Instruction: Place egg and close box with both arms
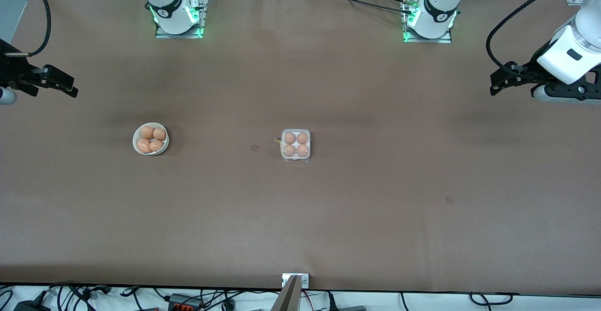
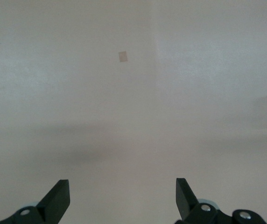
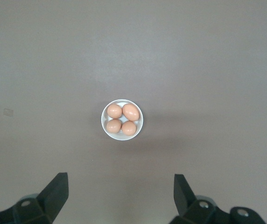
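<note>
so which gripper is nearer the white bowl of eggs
Right. The right gripper hangs over bare table just off the bowl, at that end. The left gripper is over the other end, past the box.

Robotics lab — bolted arm bases (image 1: 177, 17), brown-covered table (image 1: 328, 217), trailing cables (image 1: 188, 299).

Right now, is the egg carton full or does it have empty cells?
Full: the egg carton shows four eggs, one in each cell.
</note>
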